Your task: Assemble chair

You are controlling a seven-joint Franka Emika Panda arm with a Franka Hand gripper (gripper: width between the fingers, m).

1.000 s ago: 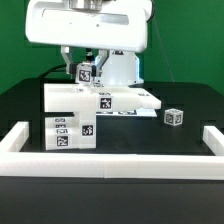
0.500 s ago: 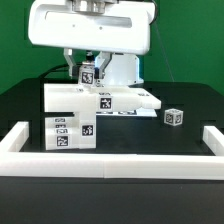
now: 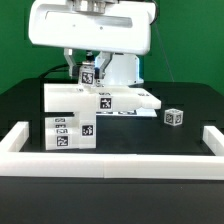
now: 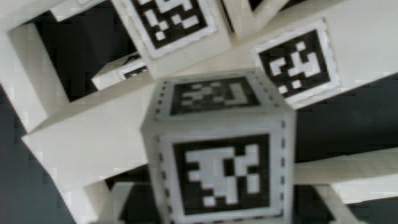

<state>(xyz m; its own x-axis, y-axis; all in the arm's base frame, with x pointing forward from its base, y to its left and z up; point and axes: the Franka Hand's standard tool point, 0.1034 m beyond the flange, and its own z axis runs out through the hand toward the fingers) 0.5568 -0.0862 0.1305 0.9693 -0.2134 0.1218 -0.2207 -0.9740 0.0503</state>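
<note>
My gripper (image 3: 88, 70) hangs over the back of the chair parts, shut on a small white tagged block (image 3: 88, 73) held above the table. In the wrist view this block (image 4: 219, 150) fills the middle, with tags on its top and front faces, and my gripper's black fingertips show on both sides of it. Below it lies the flat white seat panel (image 3: 100, 99) with other tagged white bars (image 4: 294, 62) beside it. Two tagged white blocks (image 3: 68, 133) stand in front of the panel at the exterior view's left. A small tagged cube (image 3: 174, 117) sits alone at the right.
Long white border rails without tags (image 3: 110, 161) frame the black table at the front and along both sides (image 3: 212, 140). The white robot base (image 3: 122, 68) stands behind the parts.
The arm and the held block shifted slightly toward the exterior view's right a second ago; they have held still over the last half second. The parts on the table have not moved.
</note>
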